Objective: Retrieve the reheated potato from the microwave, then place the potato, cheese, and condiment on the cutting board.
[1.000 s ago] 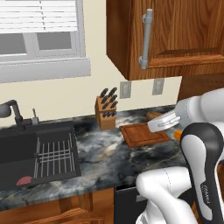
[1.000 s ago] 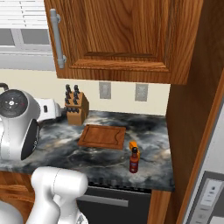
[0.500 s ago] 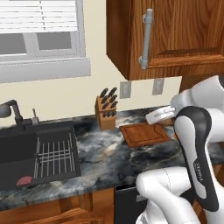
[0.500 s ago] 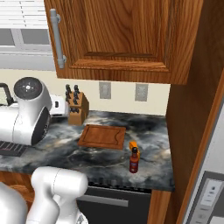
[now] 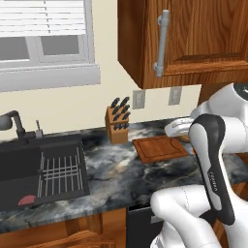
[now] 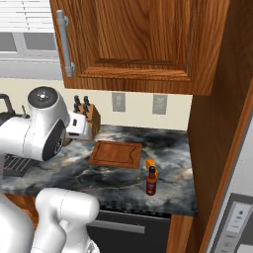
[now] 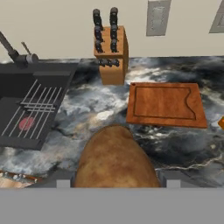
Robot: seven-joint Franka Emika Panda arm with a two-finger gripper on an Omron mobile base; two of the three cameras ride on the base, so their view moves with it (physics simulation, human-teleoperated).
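Got the potato [image 7: 114, 158] pinched in my claw [image 7: 114, 183], hovering over the counter [image 7: 100, 109] near the board [image 7: 166, 105].

Flat, even, fairly bright rendered light falls across all three views, with no single source to pick out. Shadows are soft and faint: a weak dark patch lies under the knife block [image 7: 110, 51] and along the near edge of the cutting board [image 7: 165, 105]. The marble counter [image 6: 168, 148] carries pale mottled patches that read as pattern, not glare. The cabinet [image 5: 193, 38] wood has a mild sheen. Edges look slightly soft and jagged from low resolution. In the hand view the potato [image 7: 114, 159], right between the fingers, looks large and a little blurred, while things beyond it stay sharp.
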